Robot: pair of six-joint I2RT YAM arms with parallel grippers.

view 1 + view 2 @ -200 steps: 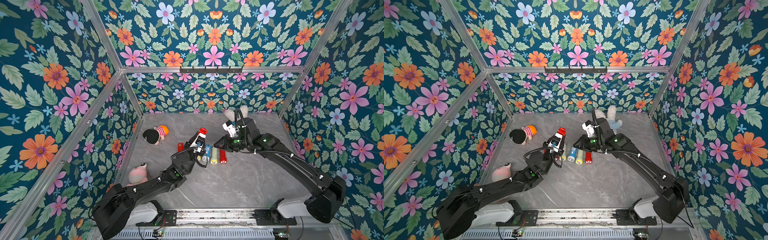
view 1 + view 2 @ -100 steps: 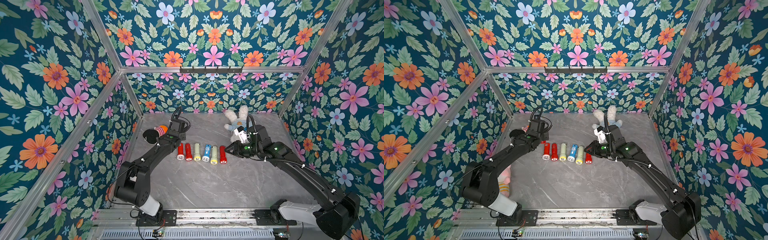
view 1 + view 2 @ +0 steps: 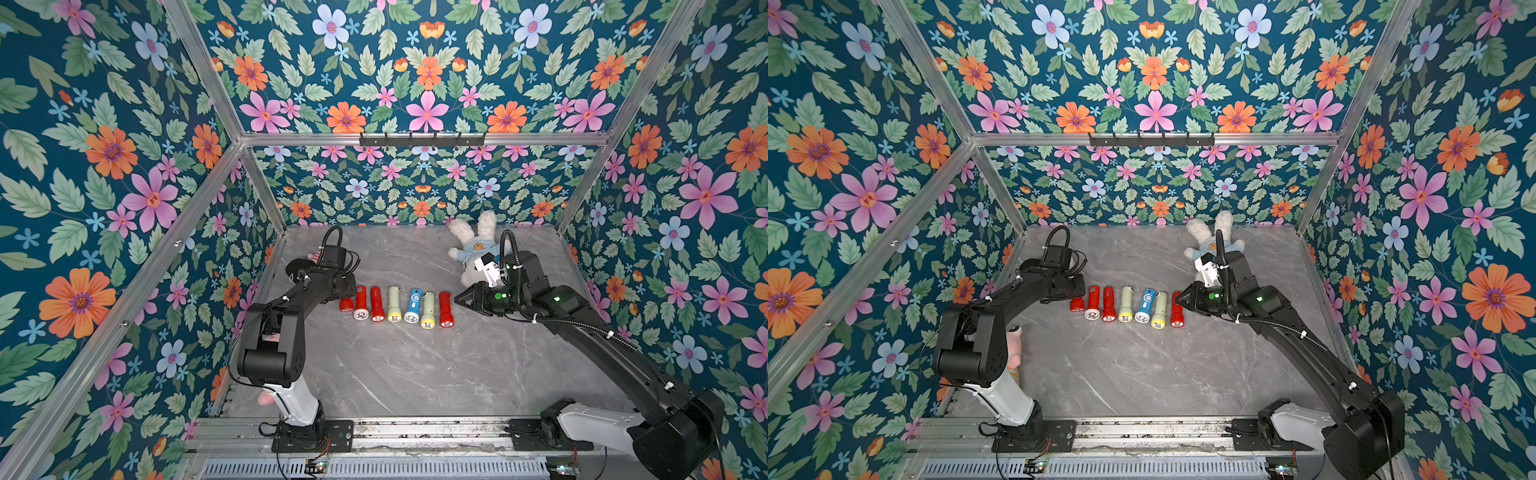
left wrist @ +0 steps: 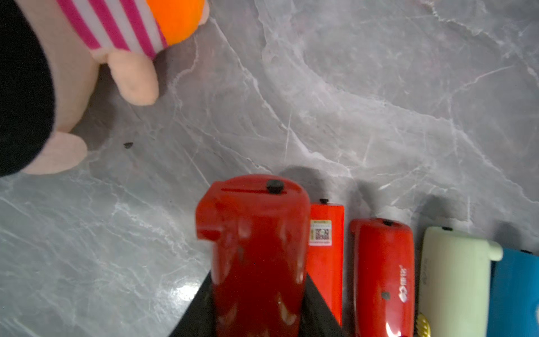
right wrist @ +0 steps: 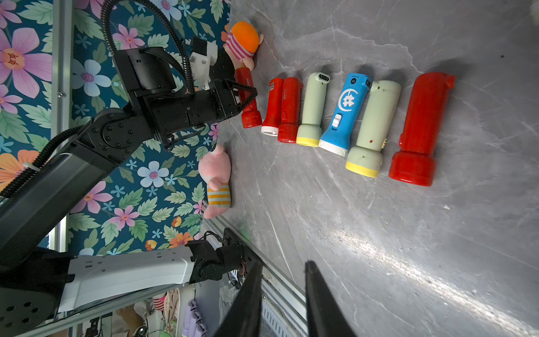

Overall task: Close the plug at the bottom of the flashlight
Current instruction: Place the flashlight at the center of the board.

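My left gripper [image 3: 344, 289] [image 4: 258, 277] is shut on a red flashlight [image 4: 256, 233] at the left end of the row, low over the table. In both top views only its head [image 3: 346, 304] [image 3: 1076, 304] shows past the gripper. A small black plug [image 4: 275, 186] sits on its bottom end. Whether the flashlight rests on the marble I cannot tell. My right gripper [image 3: 458, 298] [image 5: 284, 264] hovers just right of the row's last red flashlight [image 3: 445, 309], its fingers a little apart with nothing between them.
Several more flashlights lie side by side: red [image 3: 360, 302], red [image 3: 377, 304], pale green [image 3: 394, 303], blue [image 3: 413, 305], pale green [image 3: 428, 309]. A white rabbit plush [image 3: 473, 249] lies at the back right, a striped doll [image 4: 116, 29] beyond the left gripper, a pink plush [image 3: 1013, 353] by the left wall.
A second ago both grippers met over the row with the flashlight raised. The left arm has since carried it down to the row's left end; the right gripper drew back right and opened slightly.
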